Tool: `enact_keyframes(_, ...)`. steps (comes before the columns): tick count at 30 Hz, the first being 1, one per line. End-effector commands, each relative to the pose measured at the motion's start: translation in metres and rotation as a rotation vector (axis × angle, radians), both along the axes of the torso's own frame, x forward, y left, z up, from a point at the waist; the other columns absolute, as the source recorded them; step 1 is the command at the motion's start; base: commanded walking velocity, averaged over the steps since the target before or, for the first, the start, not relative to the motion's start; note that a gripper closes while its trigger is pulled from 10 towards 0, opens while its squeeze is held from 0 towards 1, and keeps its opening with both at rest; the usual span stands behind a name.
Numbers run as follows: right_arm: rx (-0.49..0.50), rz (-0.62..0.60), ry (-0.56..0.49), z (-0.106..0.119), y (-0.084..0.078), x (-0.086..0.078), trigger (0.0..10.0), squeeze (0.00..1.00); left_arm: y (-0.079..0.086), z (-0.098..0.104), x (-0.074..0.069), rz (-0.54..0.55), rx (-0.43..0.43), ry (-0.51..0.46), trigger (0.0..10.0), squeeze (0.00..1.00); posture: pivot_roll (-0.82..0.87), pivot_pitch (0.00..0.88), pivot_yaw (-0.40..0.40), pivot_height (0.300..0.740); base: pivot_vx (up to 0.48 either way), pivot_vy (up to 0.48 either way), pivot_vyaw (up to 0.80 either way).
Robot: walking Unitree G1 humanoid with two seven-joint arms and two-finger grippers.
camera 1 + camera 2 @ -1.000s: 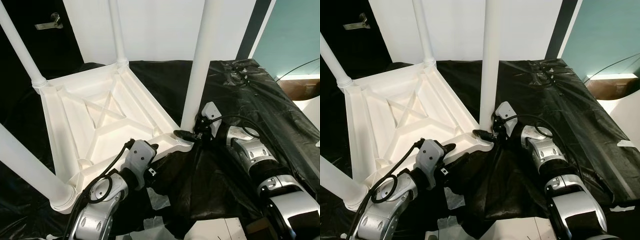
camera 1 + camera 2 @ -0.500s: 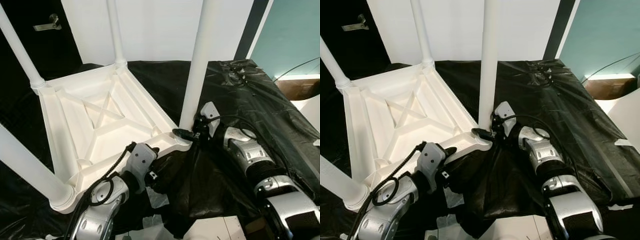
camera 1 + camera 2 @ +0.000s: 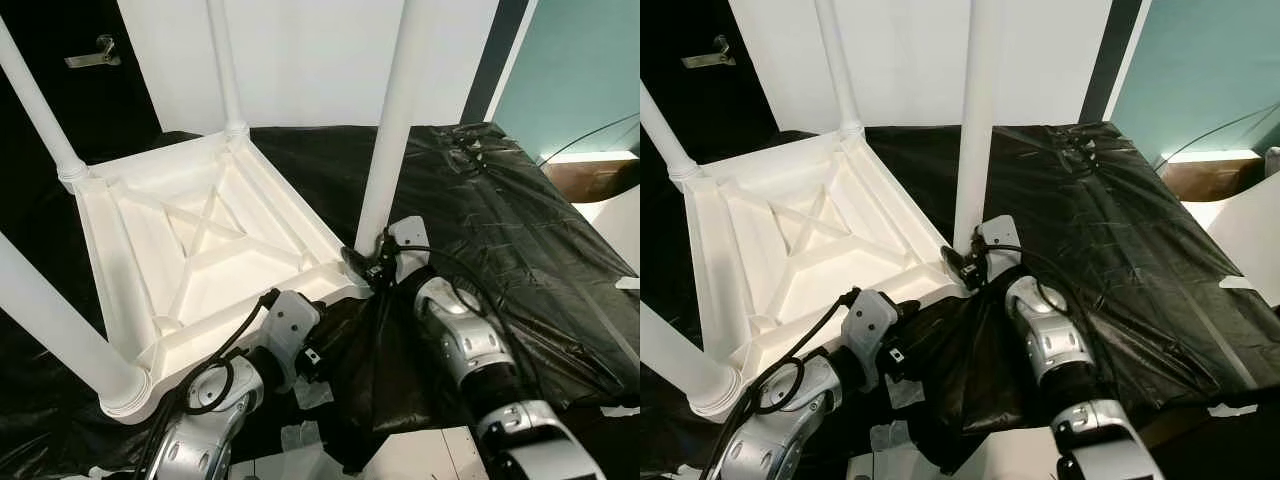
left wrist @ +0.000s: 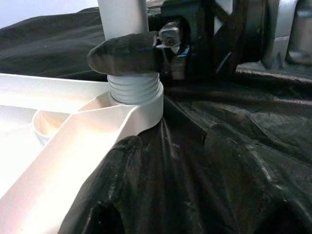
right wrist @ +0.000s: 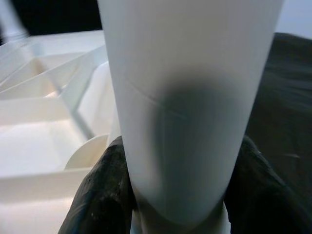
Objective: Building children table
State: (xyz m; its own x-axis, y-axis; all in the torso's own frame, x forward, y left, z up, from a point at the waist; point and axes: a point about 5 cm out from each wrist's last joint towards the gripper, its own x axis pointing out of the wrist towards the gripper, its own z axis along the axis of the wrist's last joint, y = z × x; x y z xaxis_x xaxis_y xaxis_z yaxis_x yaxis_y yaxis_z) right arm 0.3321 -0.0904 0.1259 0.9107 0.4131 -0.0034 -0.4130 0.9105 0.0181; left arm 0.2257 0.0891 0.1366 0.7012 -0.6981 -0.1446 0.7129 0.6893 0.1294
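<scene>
Left eye view looks down on a white plastic children's table [image 3: 200, 250] lying upside down on a black plastic sheet [image 3: 520, 230], its ribbed underside facing up with a cross-shaped brace in the middle; four white legs rise from its corners; the near-left leg [image 3: 45, 320] slants up out of the frame, the far-left leg [image 3: 35, 100] and the far leg [image 3: 222, 65] stand behind it; at the near edge of the table the left gripper [image 3: 300, 345] lies low beside the table's rim, over the black sheet, and its wrist view shows its two dark fingers [image 4: 112, 195] spread apart with nothing between them, pointing at the threaded base of the near-right leg [image 3: 395, 110]; that leg stands upright in its corner socket [image 4: 141, 105]; the right gripper [image 3: 365, 268] is closed around the foot of this leg just above the socket, its black fingers [image 5: 105, 190] pressing on both sides of the white tube; a pale wall [image 3: 320, 50] stands behind, with a teal panel [image 3: 570, 70] further right.
</scene>
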Motion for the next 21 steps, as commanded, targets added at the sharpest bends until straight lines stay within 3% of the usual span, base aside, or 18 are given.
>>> enact_keyframes(1,0.017,-0.111,0.084,-0.017,-0.007,-0.006,10.0,0.0,-0.002,0.0,0.0,0.014,0.004,0.003,10.0,0.0,0.14,0.04,-0.042,0.74,0.0,0.0,0.0)
enact_keyframes(12,0.053,-0.116,0.078,-0.011,0.0,-0.013,10.0,0.0,-0.004,0.001,0.001,0.009,-0.003,0.001,10.0,0.0,0.14,0.019,-0.043,0.74,0.0,0.0,0.0)
enact_keyframes(13,0.055,-0.115,0.066,-0.008,0.001,-0.014,10.0,0.51,-0.004,0.001,0.002,0.008,-0.003,0.0,10.0,0.0,0.14,0.017,-0.042,0.74,0.0,0.0,0.0)
enact_keyframes(15,0.055,-0.115,0.066,-0.008,0.001,-0.014,10.0,0.51,-0.004,0.001,0.002,0.008,-0.003,0.0,10.0,0.0,0.14,0.017,-0.042,0.74,0.0,0.0,0.0)
enact_keyframes(16,0.06,-0.106,0.051,-0.005,0.0,-0.014,10.0,1.0,-0.004,0.001,0.002,0.007,-0.003,0.0,10.0,0.0,0.14,0.017,-0.042,0.74,0.0,0.0,0.0)
enact_keyframes(20,0.073,-0.075,0.024,0.0,-0.003,-0.015,10.0,1.0,-0.004,0.001,0.002,0.006,-0.003,0.0,10.0,0.0,0.14,0.013,-0.04,0.74,0.0,0.0,0.0)
enact_keyframes(21,0.079,0.013,-0.011,0.003,-0.016,-0.019,10.0,1.0,-0.004,0.001,0.001,0.002,-0.002,0.0,10.0,0.0,0.14,0.012,-0.041,0.74,0.0,0.0,0.0)
